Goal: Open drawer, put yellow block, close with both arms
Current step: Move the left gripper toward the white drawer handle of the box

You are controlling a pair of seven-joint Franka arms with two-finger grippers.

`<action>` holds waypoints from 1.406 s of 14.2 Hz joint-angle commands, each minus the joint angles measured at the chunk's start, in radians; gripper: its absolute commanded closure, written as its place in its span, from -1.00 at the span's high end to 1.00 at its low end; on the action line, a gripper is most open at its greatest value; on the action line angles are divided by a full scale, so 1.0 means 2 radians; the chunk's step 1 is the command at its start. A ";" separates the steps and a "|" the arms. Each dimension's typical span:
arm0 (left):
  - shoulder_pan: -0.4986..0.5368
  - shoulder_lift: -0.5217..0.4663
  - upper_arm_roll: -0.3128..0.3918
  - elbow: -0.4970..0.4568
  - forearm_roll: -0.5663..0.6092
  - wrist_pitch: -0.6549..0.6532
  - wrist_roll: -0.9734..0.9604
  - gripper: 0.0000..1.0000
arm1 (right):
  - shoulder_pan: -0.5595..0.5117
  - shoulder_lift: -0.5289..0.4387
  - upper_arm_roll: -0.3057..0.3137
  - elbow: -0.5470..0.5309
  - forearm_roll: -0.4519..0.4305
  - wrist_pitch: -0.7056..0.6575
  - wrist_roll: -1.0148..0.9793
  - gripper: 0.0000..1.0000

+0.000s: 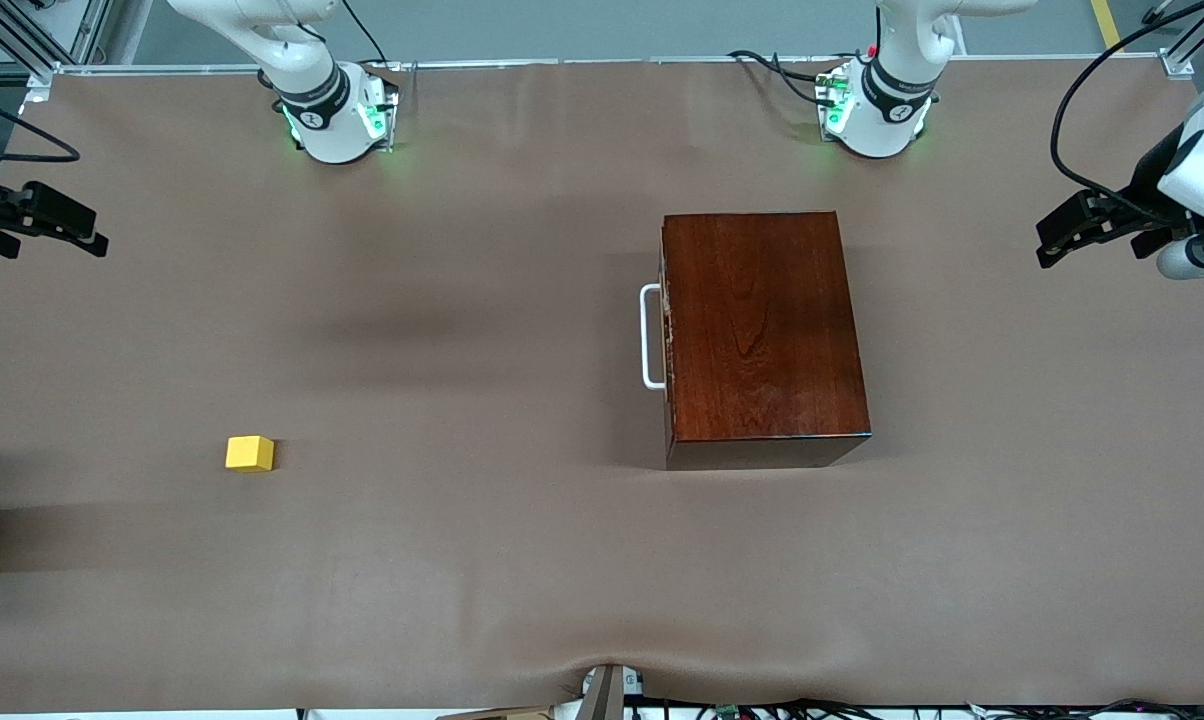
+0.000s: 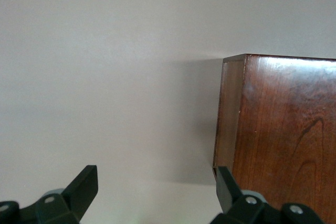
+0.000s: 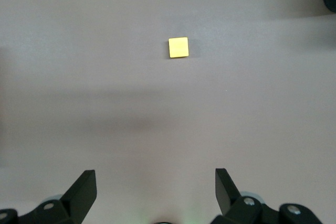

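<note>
Robotics lab, brown-covered bench (image 1: 522, 560) framed by aluminium rails (image 1: 22, 50), two bolted white arm bases (image 1: 337, 115) glowed green, loose cables (image 1: 762, 708) (bundled along the edge) trailed off.

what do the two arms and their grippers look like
Both arms are glossy white with black joint bands, their bases lit green and trailing black cables. The left gripper and the right gripper are matte black, each with two wedge-shaped fingers on grey-screwed mounts.
</note>
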 commanded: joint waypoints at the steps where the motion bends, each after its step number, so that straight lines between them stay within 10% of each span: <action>1: 0.002 -0.002 -0.007 0.008 -0.004 -0.014 0.005 1.00 | -0.005 -0.016 0.001 -0.012 0.005 0.003 -0.007 1.00; 10: -0.004 0.005 -0.050 0.008 -0.010 -0.014 0.009 1.00 | -0.004 -0.013 0.002 -0.012 0.005 0.005 -0.008 1.00; 20: -0.183 0.194 -0.087 0.137 0.002 0.023 -0.202 1.00 | -0.006 0.007 0.001 -0.018 0.004 0.036 -0.008 1.00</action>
